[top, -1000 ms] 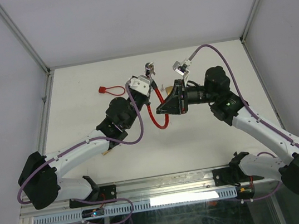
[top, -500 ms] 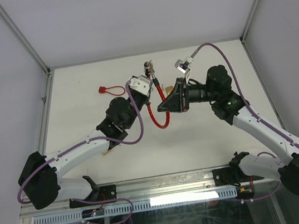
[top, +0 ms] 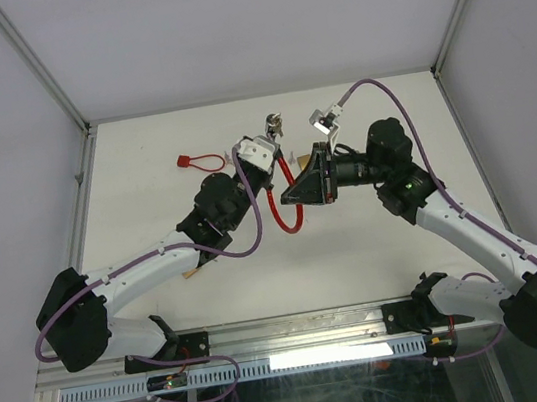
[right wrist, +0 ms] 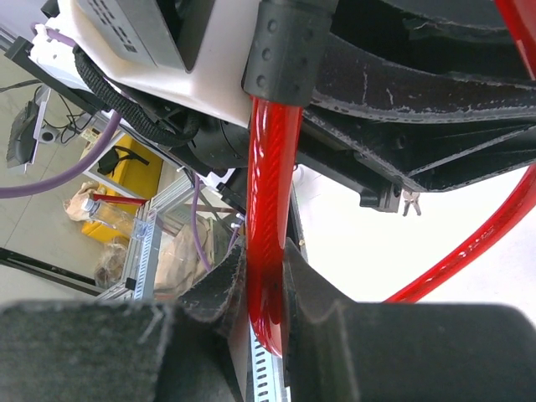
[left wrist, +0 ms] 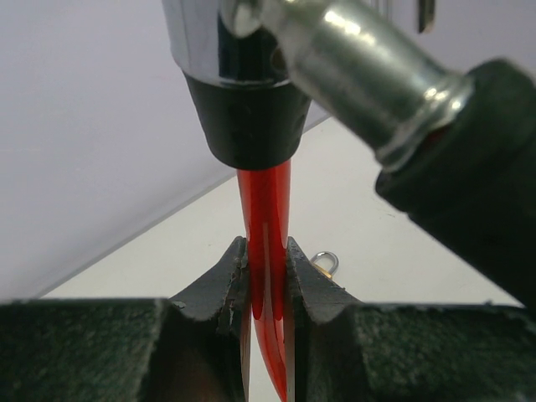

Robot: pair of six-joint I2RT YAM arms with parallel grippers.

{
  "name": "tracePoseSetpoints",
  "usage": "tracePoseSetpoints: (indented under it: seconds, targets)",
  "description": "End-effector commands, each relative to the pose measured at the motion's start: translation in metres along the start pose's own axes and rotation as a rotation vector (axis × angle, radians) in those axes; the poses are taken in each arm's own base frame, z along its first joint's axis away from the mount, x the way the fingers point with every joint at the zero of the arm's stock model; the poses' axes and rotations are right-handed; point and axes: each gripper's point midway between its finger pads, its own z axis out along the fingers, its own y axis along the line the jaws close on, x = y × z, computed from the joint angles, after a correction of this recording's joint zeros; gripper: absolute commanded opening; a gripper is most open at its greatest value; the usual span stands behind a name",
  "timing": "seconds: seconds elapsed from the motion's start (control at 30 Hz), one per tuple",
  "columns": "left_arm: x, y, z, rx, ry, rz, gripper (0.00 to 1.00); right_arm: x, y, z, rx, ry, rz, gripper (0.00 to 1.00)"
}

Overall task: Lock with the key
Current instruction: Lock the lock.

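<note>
Near the far edge of the matte white table [top: 378, 255], left of its middle, lay a small red loop [top: 192, 159] with a blocky end, apart from everything else. The left gripper [top: 277, 159] was clamped on the cable lock [top: 282, 221], its dark, scuffed fingers [left wrist: 219, 285] pinching the glossy, see-through red cable from both sides just below a tapered black collar [left wrist: 251, 126]. Above that collar sat a polished chrome barrel [left wrist: 197, 38], and beside it a round metal pin [left wrist: 360, 75] ran into a thick black sleeve [left wrist: 469, 184]. The lock hung clear of the table, over its middle toward the far edge, the cable bending in a smooth U between the two arms. A small brass padlock [left wrist: 325, 261] lay on the table beyond the fingers. The right gripper [top: 295, 195] was likewise closed on the red cable, its rough black pads [right wrist: 306, 285] squeezing the tube below a dimpled black grip [right wrist: 285, 42]
</note>
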Motion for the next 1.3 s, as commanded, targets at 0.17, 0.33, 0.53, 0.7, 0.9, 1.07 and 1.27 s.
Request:
tracePoseSetpoints:
  seconds: [0.17,0.33,0.53,0.7,0.9,1.07,1.27]
  targets:
    - [-0.046,-0.003,0.002,0.016,-0.124,-0.043,0.0,-0.019,0.013,-0.008,-0.02,-0.054,-0.071,0.0]
    - [-0.049,-0.002,0.002,0.018,-0.129,-0.042,0.0,-0.025,0.002,-0.008,0.034,-0.089,-0.042,0.0]
    - [-0.045,0.002,0.001,0.005,-0.12,0.022,0.0,-0.026,-0.003,-0.01,0.048,-0.094,-0.037,0.0]
    - [-0.044,0.012,0.001,-0.054,-0.119,0.111,0.0,-0.035,-0.004,-0.01,0.071,-0.143,0.067,0.0]
    - [-0.052,0.019,-0.001,-0.081,-0.136,0.173,0.0,-0.036,-0.006,-0.014,0.091,-0.154,0.077,0.0]
    - [-0.055,0.02,-0.004,-0.073,-0.143,0.207,0.0,-0.037,-0.009,-0.018,0.105,-0.163,0.079,0.0]
    - [-0.053,0.02,-0.006,-0.054,-0.143,0.332,0.0,-0.031,-0.001,-0.017,0.051,-0.123,0.101,0.0]
